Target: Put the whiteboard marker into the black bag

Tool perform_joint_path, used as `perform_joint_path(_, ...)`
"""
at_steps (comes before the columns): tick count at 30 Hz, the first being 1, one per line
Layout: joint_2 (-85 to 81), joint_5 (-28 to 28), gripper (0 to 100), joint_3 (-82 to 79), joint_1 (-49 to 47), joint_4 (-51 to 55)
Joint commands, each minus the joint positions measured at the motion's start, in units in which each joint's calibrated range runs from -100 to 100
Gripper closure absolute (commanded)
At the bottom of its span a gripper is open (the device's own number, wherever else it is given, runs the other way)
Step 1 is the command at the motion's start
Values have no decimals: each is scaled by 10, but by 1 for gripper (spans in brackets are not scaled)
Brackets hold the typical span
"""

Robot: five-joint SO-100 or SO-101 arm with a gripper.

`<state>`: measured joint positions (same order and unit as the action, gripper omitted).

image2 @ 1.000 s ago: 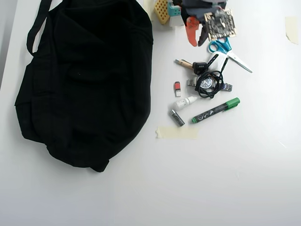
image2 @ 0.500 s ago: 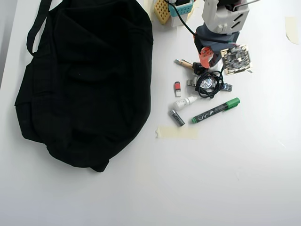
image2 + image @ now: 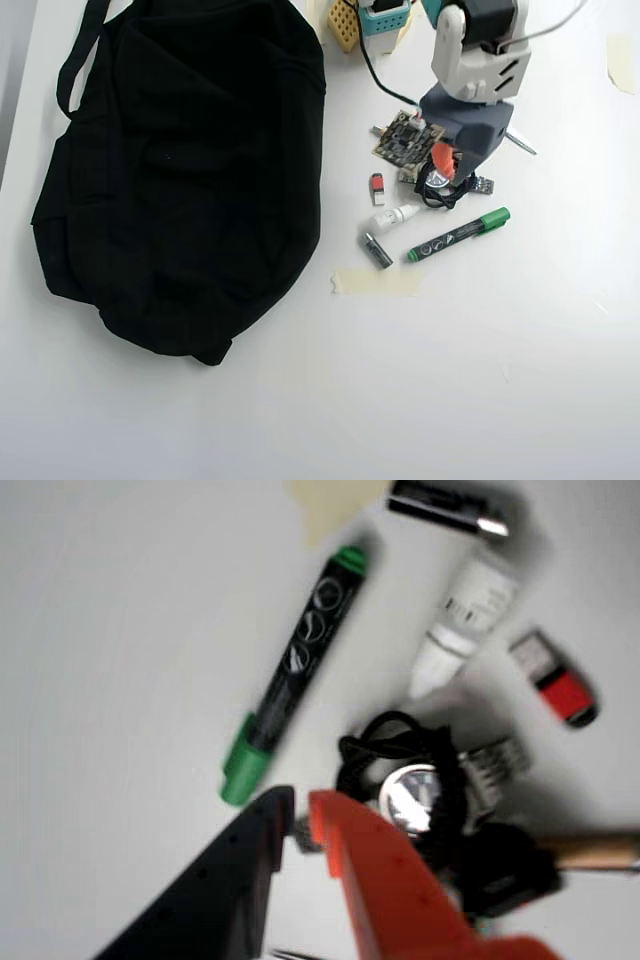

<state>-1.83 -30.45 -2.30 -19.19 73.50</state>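
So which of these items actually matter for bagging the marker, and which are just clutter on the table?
Belongs to the job:
whiteboard marker
black bag
gripper

Just lying about:
white dropper bottle
grey cylinder
small red and white piece
circuit board
tape strip

Wrist view soft and blurred throughout, glare on the round shiny metal disc (image 3: pixel 410 798), overhead view sharp, bright even light, white tabletop (image 3: pixel 480 380) near overexposed, faint shadows
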Motion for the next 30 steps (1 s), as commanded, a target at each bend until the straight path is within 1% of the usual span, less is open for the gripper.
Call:
perform_joint_path(1,19,-59,98,18,-9,-17)
perform_joint_path(6,47,-126,98,22,-19,-17)
perform_joint_path(8,57,-143,98,22,-19,-17)
perform_joint_path(11,76,-144,98,24,-19,-32)
perform_joint_path(20,151,-139,97,24,-17,-148)
perform_joint_path(30,155,-139,98,15,-49,-202)
